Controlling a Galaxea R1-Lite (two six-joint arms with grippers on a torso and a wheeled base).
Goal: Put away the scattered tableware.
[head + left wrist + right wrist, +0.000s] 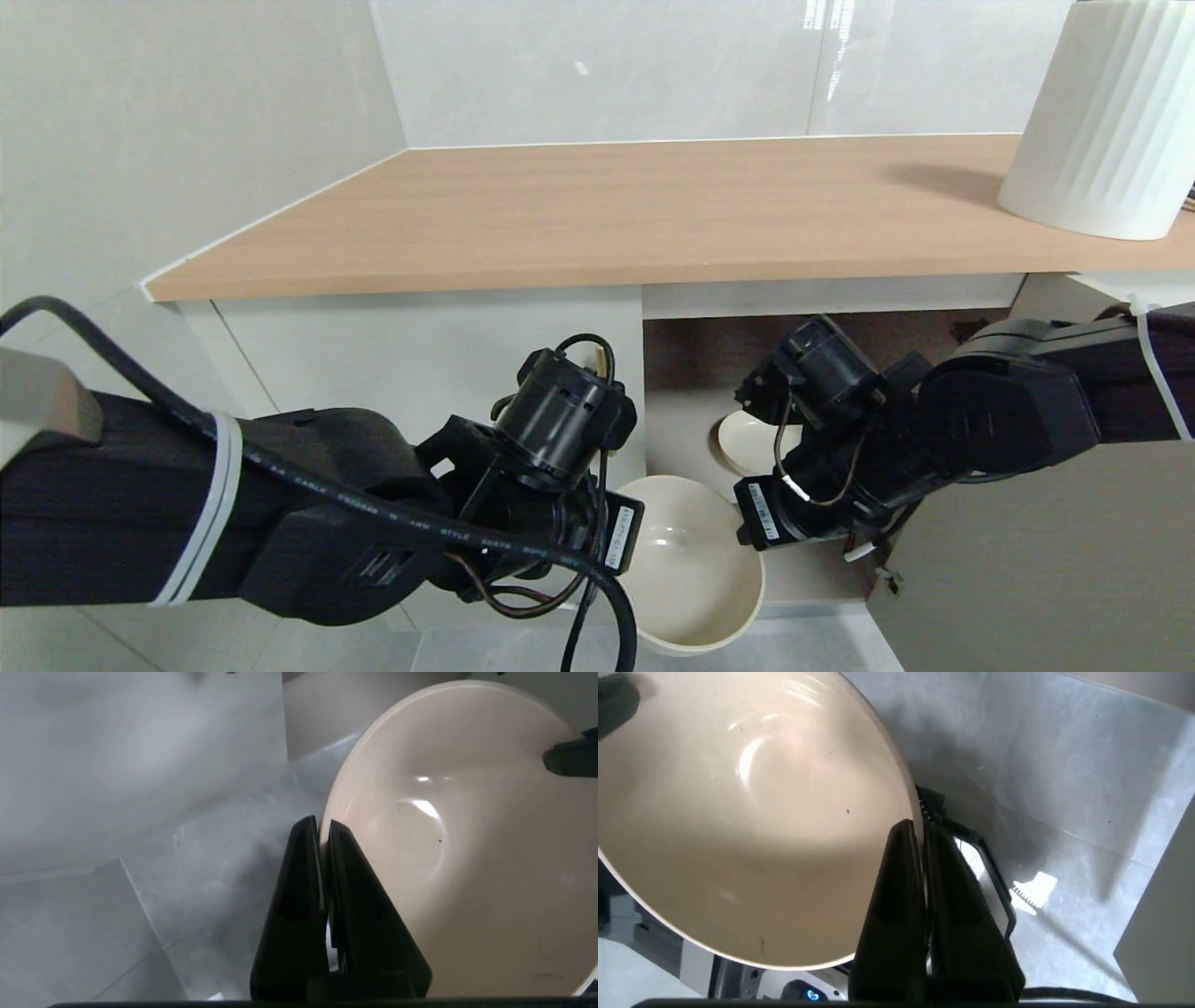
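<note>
A cream bowl [691, 569] hangs between my two arms, low in front of the open cabinet compartment [677, 411]. My left gripper [624, 534] is shut on the bowl's left rim; in the left wrist view the gripper [322, 826] pinches the edge of the bowl [458, 831]. On the opposite rim my right gripper [752, 523] is shut too, seen clamping the bowl [757, 812] in the right wrist view, right gripper [917, 826]. Another cream dish [747, 439] lies inside the compartment, partly hidden by the right wrist.
A wooden countertop [607, 215] runs above the cabinet, with a tall white ribbed vessel [1106, 117] at its right end. A closed white cabinet front [411, 364] is left of the opening. Grey tiled floor [187, 896] lies below the bowl.
</note>
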